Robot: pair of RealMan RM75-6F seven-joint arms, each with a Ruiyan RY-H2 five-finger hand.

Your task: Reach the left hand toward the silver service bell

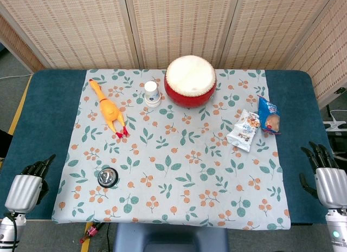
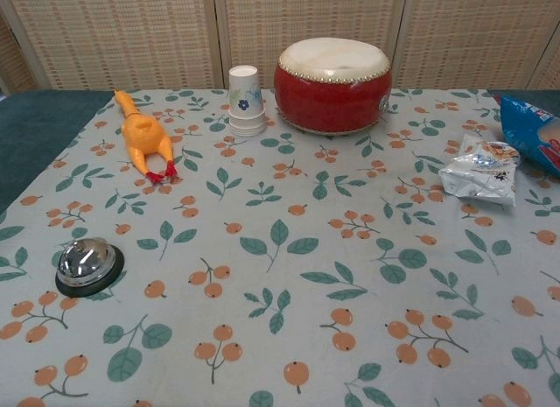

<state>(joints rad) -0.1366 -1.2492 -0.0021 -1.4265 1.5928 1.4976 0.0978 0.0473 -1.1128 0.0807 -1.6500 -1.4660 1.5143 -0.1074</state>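
Observation:
The silver service bell (image 1: pixel 108 176) (image 2: pixel 88 265), a shiny dome on a black base, sits on the floral cloth near its front left corner. My left hand (image 1: pixel 27 187) is at the table's left edge, well to the left of the bell and apart from it, fingers pointing away, holding nothing. My right hand (image 1: pixel 324 176) hangs at the table's right edge, fingers spread, also empty. Neither hand shows in the chest view.
On the cloth (image 1: pixel 179 154) lie a yellow rubber chicken (image 1: pixel 108 110), a stack of paper cups (image 1: pixel 152 94), a red drum (image 1: pixel 190 81), a silver snack bag (image 1: pixel 244 130) and a blue snack bag (image 1: pixel 269 115). Woven screens stand behind the table.

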